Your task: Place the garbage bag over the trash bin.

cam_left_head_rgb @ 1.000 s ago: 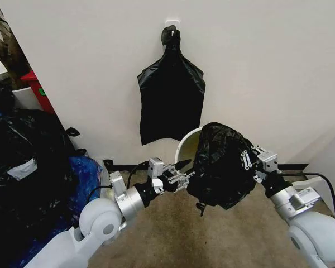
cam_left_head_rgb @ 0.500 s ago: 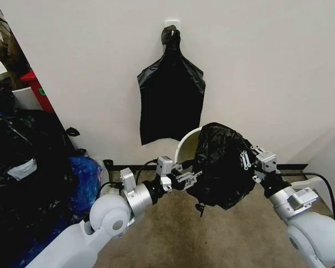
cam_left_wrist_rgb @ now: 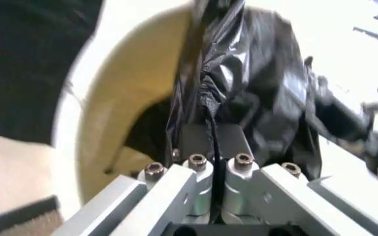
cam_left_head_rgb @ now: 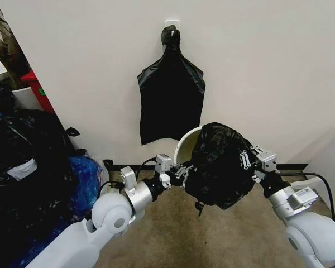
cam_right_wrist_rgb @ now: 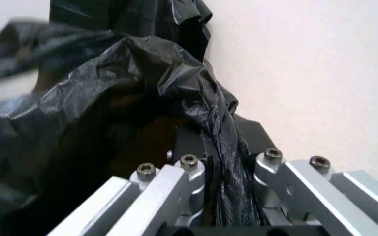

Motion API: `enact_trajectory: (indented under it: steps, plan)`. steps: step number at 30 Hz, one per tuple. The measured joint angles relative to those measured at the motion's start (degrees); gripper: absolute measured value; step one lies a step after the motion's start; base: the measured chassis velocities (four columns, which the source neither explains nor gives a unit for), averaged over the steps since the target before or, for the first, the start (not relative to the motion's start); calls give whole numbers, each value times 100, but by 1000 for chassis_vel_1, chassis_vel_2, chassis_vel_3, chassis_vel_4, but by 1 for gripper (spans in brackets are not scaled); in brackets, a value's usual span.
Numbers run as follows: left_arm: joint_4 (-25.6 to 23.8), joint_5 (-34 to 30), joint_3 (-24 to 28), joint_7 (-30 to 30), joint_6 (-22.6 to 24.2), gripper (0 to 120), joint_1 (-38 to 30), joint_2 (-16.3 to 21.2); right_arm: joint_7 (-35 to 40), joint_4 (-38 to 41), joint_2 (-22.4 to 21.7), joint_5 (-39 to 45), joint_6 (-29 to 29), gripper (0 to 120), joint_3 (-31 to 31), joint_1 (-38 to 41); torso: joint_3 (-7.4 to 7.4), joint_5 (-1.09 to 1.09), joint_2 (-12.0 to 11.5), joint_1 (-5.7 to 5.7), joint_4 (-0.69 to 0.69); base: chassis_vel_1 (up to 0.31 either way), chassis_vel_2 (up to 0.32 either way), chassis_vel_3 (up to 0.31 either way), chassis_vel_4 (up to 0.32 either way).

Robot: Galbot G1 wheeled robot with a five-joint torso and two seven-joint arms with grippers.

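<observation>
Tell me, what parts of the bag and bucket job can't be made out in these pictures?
- Trash bin: head view, most of its wall and its base are hidden behind the garbage bag.
- Left gripper: head view, fingertips buried in the bag's edge.
- Right gripper: head view, fingertips hidden by the bag.

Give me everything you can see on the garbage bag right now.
The garbage bag is thin, glossy, crinkled black plastic, bunched into a rounded mass draped over the right part of the trash bin, whose left rim and inner wall remain uncovered. The left gripper pinches its left edge and the right gripper clamps its right edge. A small tail hangs below it.
</observation>
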Motion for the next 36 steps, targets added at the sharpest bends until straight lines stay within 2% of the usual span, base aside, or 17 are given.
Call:
enact_trajectory:
  steps: [6, 9, 16, 22, 30, 36]
  plan:
    - [-229, -342, -440, -97, -101, 0, 228, 16, -94, -98, 39, -118, 143, 3, 55, -45, -1, 0, 0, 0, 1, 0, 0, 0, 0]
    - [-315, -449, -504, -156, -149, 0, 373, 32, -186, -231, 37, -213, 283, 3, 88, -19, -1, 1, 0, 0, 0, 0, 0, 0, 0]
    - [-131, -465, -527, -176, -247, 0, 474, 35, -528, -116, -30, 227, 374, 3, 178, -85, -1, -1, 0, 0, 0, 0, 0, 0, 0]
    - [-77, -800, -541, -259, -255, 0, 416, 11, -1107, -168, -68, 470, 635, 3, 309, -101, 0, 2, 0, 0, -1, 0, 0, 0, 0]
    - [-399, -971, -619, -221, -280, 0, 782, 74, -1314, -439, -158, 733, 710, 3, 472, -14, 0, 1, 0, 0, 1, 0, 0, 0, 0]
    - [-535, -977, -637, -115, -308, 0, 746, 129, -1311, -728, -164, 707, 750, 3, 484, 105, 0, 1, 0, 0, 0, 0, 0, 0, 0]
